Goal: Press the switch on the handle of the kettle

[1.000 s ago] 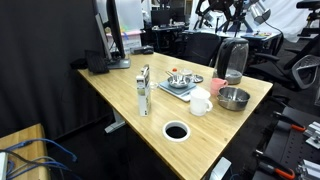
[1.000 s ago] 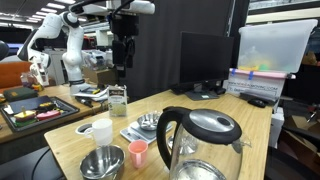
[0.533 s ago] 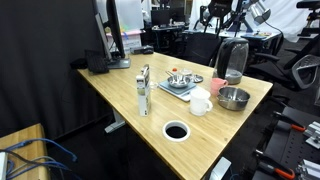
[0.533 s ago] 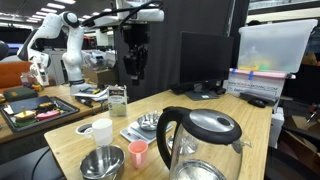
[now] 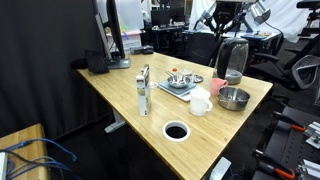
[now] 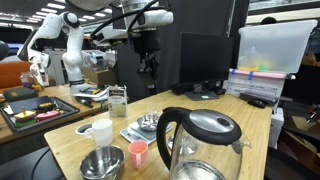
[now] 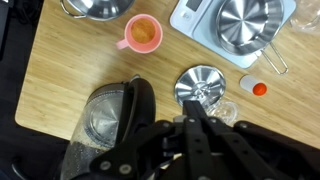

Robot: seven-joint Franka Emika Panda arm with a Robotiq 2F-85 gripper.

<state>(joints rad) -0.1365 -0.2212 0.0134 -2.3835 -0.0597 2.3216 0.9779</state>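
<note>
The kettle [image 6: 203, 145] stands at the near end of the table, with a greyish see-through body, a silver lid and a black curved handle [image 6: 165, 132]. In an exterior view the kettle [image 5: 233, 62] sits at the table's far right corner. My gripper [image 6: 148, 72] hangs high above the table, well short of the kettle, fingers shut on nothing. In the wrist view the gripper [image 7: 193, 105] points down, with the kettle [image 7: 103, 122] and its handle [image 7: 141, 103] below and to the left. I cannot make out the switch.
Near the kettle are a white mug [image 6: 101, 131], a steel bowl [image 6: 100, 163], a pink cup [image 6: 137, 152] and a kitchen scale with a steel dish [image 6: 146, 124]. A carton [image 6: 117, 101] stands mid-table, a monitor [image 6: 205, 60] behind. A grommet hole [image 5: 176, 131] is in the tabletop.
The arm has moved a short way sideways and down. The gripper's fingers have gone from open to shut.
</note>
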